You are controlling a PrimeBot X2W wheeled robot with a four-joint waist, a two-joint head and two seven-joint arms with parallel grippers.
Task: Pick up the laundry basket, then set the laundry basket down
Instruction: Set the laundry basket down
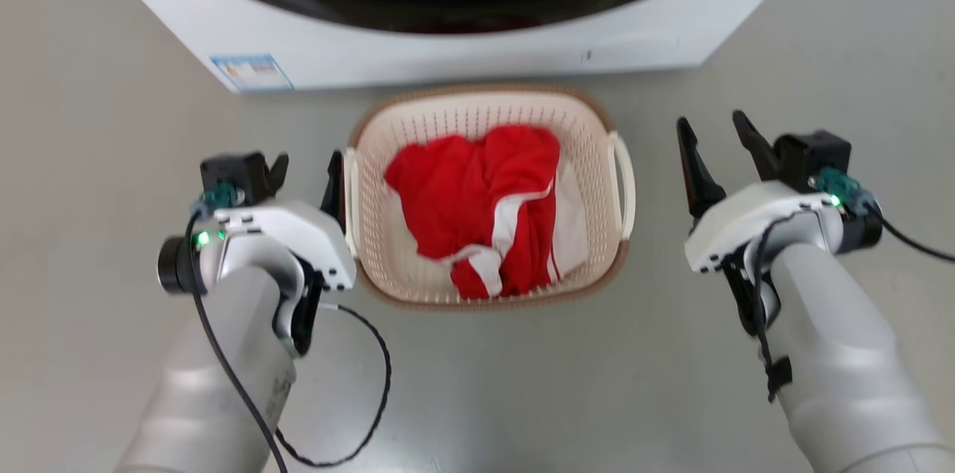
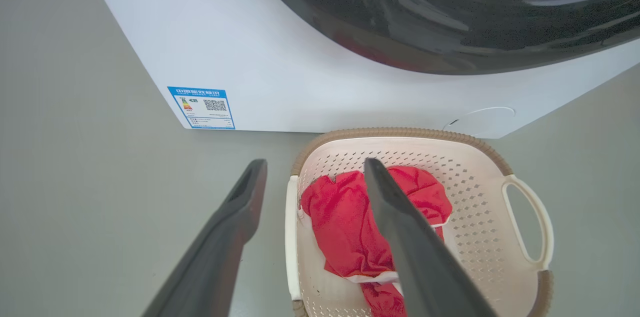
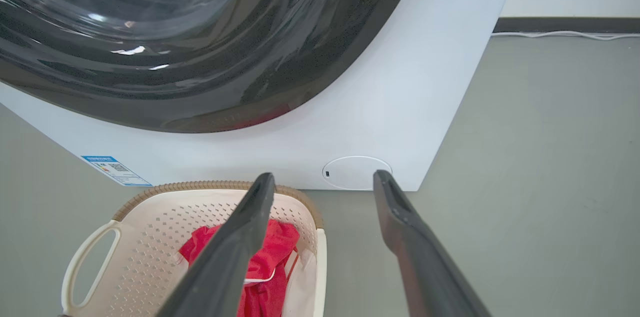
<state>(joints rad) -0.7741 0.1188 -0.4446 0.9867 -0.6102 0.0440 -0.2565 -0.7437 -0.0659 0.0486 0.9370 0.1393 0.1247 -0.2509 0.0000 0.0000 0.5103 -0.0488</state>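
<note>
The laundry basket (image 1: 418, 137) stands on the floor (image 1: 112, 160) just in front of the washing machine (image 1: 448, 48), holding a red and white garment (image 1: 477, 197). Its loop handles face left and right, one toward each arm. The left gripper (image 1: 307, 171), jaws open, is nearer, just beside the left handle (image 1: 351, 197), which lines up between its fingers in the left wrist view. The right gripper (image 1: 720, 148), also open, stands apart, outboard of the right handle (image 1: 625, 182).
</note>
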